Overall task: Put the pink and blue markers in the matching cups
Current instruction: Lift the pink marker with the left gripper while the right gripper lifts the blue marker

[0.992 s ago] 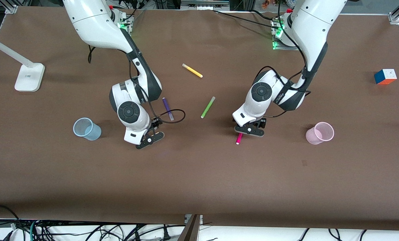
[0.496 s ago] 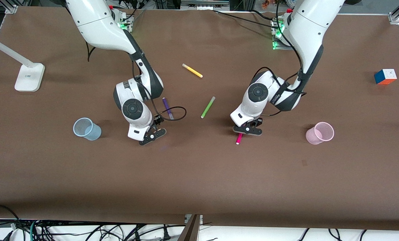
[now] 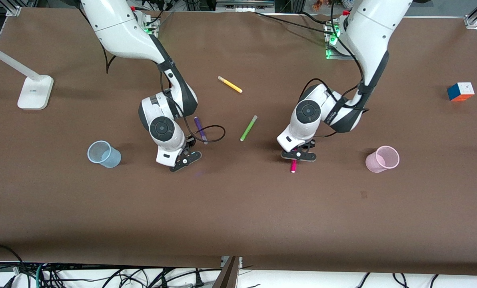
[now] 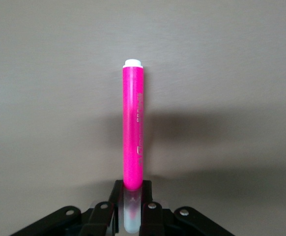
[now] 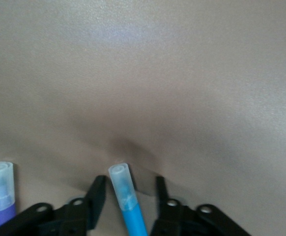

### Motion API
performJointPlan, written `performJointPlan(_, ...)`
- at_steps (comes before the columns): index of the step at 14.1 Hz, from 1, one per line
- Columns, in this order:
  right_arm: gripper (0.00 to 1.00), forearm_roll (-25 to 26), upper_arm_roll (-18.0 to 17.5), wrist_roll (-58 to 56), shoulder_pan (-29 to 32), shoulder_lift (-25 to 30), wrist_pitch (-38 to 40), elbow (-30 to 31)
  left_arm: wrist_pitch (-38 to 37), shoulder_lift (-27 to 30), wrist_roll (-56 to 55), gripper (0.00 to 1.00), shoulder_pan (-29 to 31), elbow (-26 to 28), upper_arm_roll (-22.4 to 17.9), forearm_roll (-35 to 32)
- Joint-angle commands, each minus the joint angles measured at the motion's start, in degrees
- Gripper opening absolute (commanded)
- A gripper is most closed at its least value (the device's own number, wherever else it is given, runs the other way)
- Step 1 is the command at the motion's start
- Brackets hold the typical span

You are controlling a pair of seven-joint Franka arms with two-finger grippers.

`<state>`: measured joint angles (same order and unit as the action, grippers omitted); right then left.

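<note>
My left gripper point(image 3: 298, 155) is shut on the clear cap end of the pink marker point(image 3: 293, 166), low over the table's middle. In the left wrist view the marker point(image 4: 133, 128) sticks out from the left gripper point(image 4: 132, 189), white tip away. My right gripper point(image 3: 185, 159) is low over the table. It is open around the blue marker point(image 5: 128, 201), with a gap on each side of it in the right wrist view point(image 5: 129, 184). The blue marker is hidden in the front view. The blue cup point(image 3: 103, 154) stands toward the right arm's end. The pink cup point(image 3: 382, 159) stands toward the left arm's end.
A purple marker point(image 3: 200, 130) lies beside my right gripper and shows in the right wrist view point(image 5: 0, 196). A green marker point(image 3: 248, 128) and a yellow marker point(image 3: 230, 84) lie mid-table. A colour cube point(image 3: 460, 91) and a lamp base point(image 3: 35, 92) sit near the table's ends.
My left gripper has swung the pink marker's free end toward the pink cup. My right gripper has shifted a little toward the table's middle and closer to the purple marker.
</note>
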<state>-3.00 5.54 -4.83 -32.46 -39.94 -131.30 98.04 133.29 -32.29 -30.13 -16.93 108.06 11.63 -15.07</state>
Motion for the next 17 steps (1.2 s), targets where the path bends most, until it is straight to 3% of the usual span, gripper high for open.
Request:
performJointPlan(1, 0.00, -0.6, 0.1, -0.6, -0.7, 1.4, -0.6, 1.4, -13.6, 8.4, 11.7, 0.00, 3.6, -1.0, 0.2, 3.4)
performJointPlan(4, 0.00, -0.4, 1.3, -5.8, -0.1, 5.7, 0.1, 0.7, -32.3, 11.9, 29.2, 0.00, 9.4, -8.7, 0.1, 5.9)
performJointPlan(7, 0.00, -0.7, 7.0, -17.5, 0.2, 11.0, 6.4, -0.5, -46.9, 11.4, 44.8, 0.00, 14.5, -16.9, -0.6, 4.3)
performJointPlan(9, 0.00, -2.2, 9.0, -28.2, 2.5, 13.9, 8.8, -1.5, -50.2, 11.3, 52.9, 0.00, 17.6, -18.1, -0.6, -1.9)
performJointPlan(12, 0.00, -10.7, 9.0, -45.1, 8.4, 16.1, 11.3, -1.6, -52.4, 9.3, 63.3, 0.00, 18.4, -18.2, -0.6, -11.9)
performJointPlan(15, 0.00, -21.0, 9.0, -60.4, 14.0, 15.8, 12.5, -1.5, -53.0, 4.8, 65.8, 0.00, 18.4, -18.2, -0.6, -20.4)
performJointPlan(17, 0.00, -23.5, 8.9, -67.5, 16.7, 15.3, 12.6, -1.5, -53.1, 2.2, 65.7, 0.00, 17.7, -18.7, -0.6, -23.9)
